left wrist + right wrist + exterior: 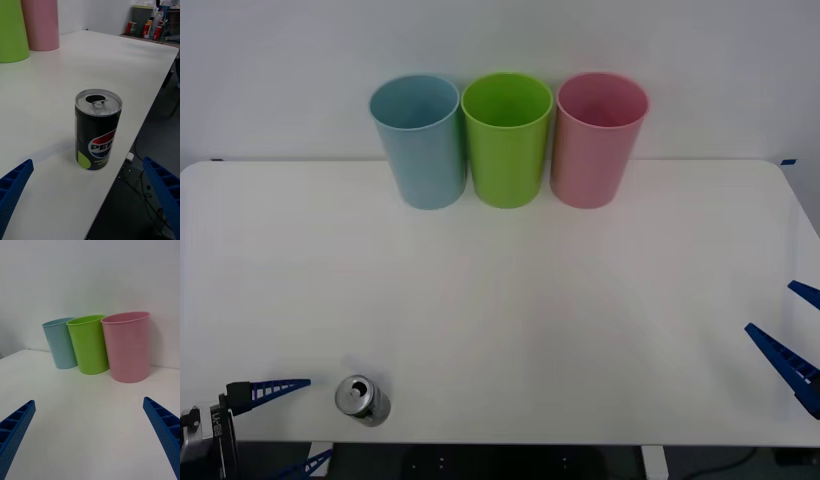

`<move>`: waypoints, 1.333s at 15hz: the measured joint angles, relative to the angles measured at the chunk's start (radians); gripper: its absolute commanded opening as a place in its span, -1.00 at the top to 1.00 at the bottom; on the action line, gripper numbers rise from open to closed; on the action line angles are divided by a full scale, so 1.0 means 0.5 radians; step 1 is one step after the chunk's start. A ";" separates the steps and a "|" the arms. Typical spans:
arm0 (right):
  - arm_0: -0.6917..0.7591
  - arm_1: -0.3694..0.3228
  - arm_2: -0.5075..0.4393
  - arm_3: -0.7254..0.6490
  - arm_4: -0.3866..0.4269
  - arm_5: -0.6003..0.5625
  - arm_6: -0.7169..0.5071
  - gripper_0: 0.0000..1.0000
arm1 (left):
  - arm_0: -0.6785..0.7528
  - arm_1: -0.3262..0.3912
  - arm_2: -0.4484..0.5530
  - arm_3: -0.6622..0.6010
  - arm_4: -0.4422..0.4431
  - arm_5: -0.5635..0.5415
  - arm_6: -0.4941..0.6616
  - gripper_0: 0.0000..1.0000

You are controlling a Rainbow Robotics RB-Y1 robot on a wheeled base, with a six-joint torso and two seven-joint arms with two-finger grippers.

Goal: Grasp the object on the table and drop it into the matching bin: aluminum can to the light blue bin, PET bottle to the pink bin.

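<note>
- A small metal drink can (363, 400) with a silvery pull-tab top and a dark body marked in red, white and blue stands upright near the front-left corner of the wide white bench (500, 300), close to its front edge.
- The left pincer (285, 425) sits at that same front-left corner, just beside the can, its ribbed blue fingers (15, 187) spread wide with nothing between them; one finger lies over the bench top, the other hangs past the front edge.
- From the left wrist camera the can (98, 129) stands ahead of the open fingers, apart from both, its opened tab facing up.
- Three tall tapered plastic bins stand in a tight row at the middle of the back edge: the light blue bin (420, 140) to the left, a green bin (507, 138) in the centre, the pink bin (597, 138) to the right.
- The right pincer (795, 335) hovers at the right edge of the bench, fingers (165, 431) wide apart and empty, facing the row of bins and well apart from them.
</note>
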 measured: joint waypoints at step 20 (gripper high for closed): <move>0.000 0.000 0.000 0.000 0.000 0.000 0.000 -1.00 | -0.231 -0.368 0.000 0.166 -0.228 0.043 -0.067 -1.00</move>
